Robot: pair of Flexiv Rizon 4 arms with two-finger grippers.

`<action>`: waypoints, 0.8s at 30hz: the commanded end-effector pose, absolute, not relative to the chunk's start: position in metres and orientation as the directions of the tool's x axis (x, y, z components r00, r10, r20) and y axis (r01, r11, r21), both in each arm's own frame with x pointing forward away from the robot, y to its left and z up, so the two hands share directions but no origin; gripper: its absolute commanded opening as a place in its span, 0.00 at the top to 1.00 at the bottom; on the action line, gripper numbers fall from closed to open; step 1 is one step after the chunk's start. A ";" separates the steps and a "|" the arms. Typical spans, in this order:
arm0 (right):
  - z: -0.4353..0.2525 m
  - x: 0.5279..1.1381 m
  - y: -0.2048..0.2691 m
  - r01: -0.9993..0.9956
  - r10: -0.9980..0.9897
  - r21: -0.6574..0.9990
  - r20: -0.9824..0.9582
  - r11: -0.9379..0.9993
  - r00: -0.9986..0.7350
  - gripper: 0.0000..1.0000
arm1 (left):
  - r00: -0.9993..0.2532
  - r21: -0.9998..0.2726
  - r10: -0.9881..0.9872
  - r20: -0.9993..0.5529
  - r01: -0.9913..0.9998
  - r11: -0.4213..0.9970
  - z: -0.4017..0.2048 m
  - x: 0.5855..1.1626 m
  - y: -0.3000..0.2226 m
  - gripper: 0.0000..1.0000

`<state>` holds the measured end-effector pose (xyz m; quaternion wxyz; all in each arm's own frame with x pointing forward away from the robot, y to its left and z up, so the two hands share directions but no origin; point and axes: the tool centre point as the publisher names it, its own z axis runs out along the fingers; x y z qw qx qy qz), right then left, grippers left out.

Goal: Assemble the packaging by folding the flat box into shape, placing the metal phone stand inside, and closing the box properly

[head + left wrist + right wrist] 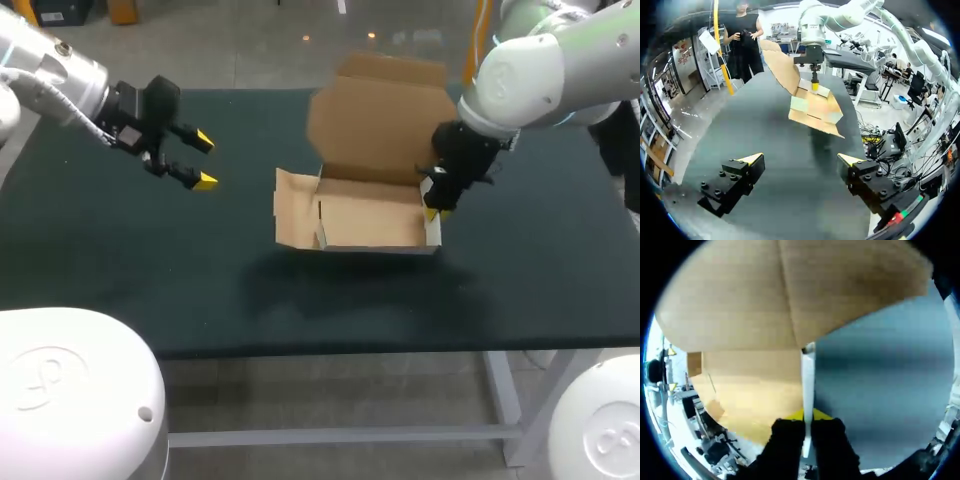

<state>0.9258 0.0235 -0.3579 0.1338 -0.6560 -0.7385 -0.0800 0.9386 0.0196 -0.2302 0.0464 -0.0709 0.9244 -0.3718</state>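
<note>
Over the middle of the table (120, 300) the box (370, 225) is held up half made. Its front wall and floor have shape, but the left flap (293, 220) sticks outward in the air. The right gripper (434, 205) is pinched closed on the box's right wall, one finger on each side of it. Farther back, the lid (380, 115) stands raised along the box's far side. Over the table's left side, well apart from the box, the left gripper (204, 160) hangs with its fingers spread wide and nothing between them.

As I judge it, folding is partway through: the left flap is not yet turned up, and loading and closing have not begun. The metal phone stand shows in no view, so I cannot say where it is.

Only the right wrist view shows the grip up close, with the wall's pale edge running between the two fingers; in the head view the arm partly covers that spot. The head view alone looks down into the tray, where no stand lies. The left wrist view adds the flat flap seen from its own side.
</note>
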 end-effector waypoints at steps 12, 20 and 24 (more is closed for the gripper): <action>-0.386 0.917 0.050 0.974 0.987 -0.210 0.153 0.084 -0.052 1.00 | -0.977 -0.610 -0.186 -0.103 -0.085 0.788 -0.256 0.931 0.017 0.00; -0.392 0.917 0.052 0.966 0.994 -0.252 0.106 0.053 -0.027 1.00 | -0.986 -0.593 -0.157 -0.062 -0.091 0.800 -0.264 0.931 0.023 0.00; -0.394 0.916 0.054 0.955 0.993 -0.286 0.111 0.071 -0.040 1.00 | -0.988 -0.589 -0.147 -0.045 -0.092 0.803 -0.269 0.932 0.023 0.00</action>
